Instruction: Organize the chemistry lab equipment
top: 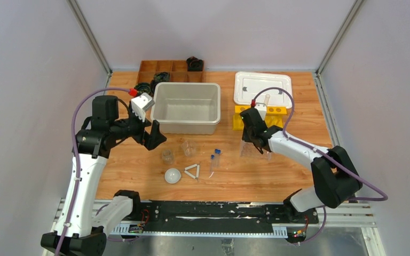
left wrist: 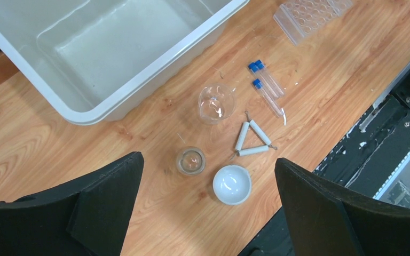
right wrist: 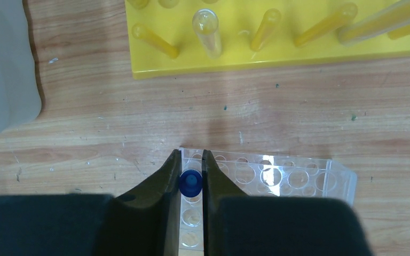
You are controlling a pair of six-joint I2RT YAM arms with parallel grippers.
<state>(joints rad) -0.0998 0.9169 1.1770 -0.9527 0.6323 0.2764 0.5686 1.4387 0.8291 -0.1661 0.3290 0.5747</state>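
My right gripper (right wrist: 190, 160) is shut on a blue-capped tube (right wrist: 190, 182), held upright over a hole at the left end of the clear plastic rack (right wrist: 277, 178). The yellow rack (right wrist: 277, 53) lies just beyond it and holds a clear tube (right wrist: 207, 29). My left gripper (left wrist: 208, 208) hangs open, high above the table. Below it lie two clear beakers (left wrist: 216, 103) (left wrist: 190, 160), the white bowl (left wrist: 231, 184), the white triangle (left wrist: 252, 140) and three more blue-capped tubes (left wrist: 266, 85). In the top view the right gripper (top: 248, 141) is at the clear rack (top: 256, 151).
A grey plastic bin (top: 186, 108) stands at the middle back. A white lidded tray (top: 262, 88) sits behind the yellow rack (top: 261, 114). The brown wooden divided tray (top: 163, 69) with black coiled objects (top: 195, 63) is at the back left.
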